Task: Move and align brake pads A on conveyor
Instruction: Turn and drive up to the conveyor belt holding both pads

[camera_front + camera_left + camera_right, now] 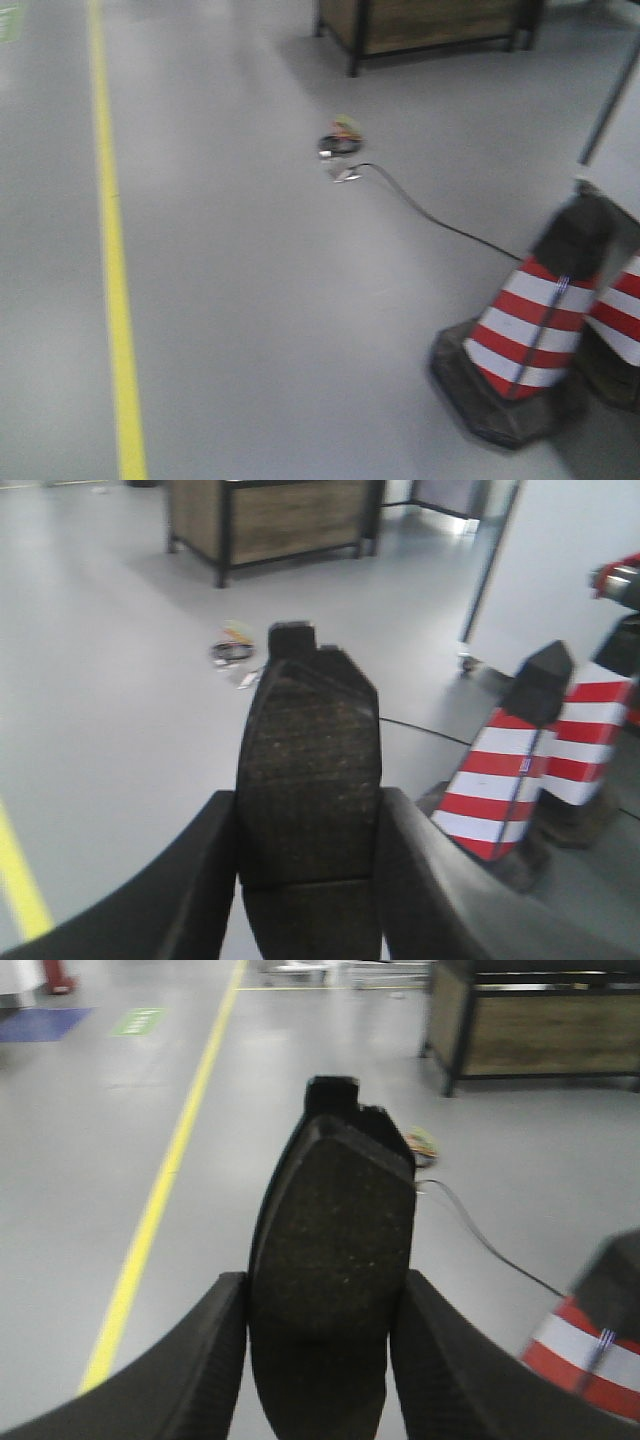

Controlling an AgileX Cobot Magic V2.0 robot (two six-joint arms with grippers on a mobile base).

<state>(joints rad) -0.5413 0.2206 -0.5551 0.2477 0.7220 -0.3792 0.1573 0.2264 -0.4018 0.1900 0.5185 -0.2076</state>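
left arm: jaws clamped on a brake pad (308,780), long axis running straight out from the wrist, tabbed end leading | right arm: jaws gripping a second brake pad (332,1275), same lengthwise lie, tab forward | conveyor: only its end in view, at the right edge of the left wrist view, grey floor (280,300) and striped cones (530,320) ahead, so nearer arm cannot be judged

one pad (308,780), dark grey and speckled, stands on end between the left gripper's (308,880) fingers, tab uppermost, groove low across it. a second pad (332,1270) stands likewise in the right gripper (325,1360), tab up.
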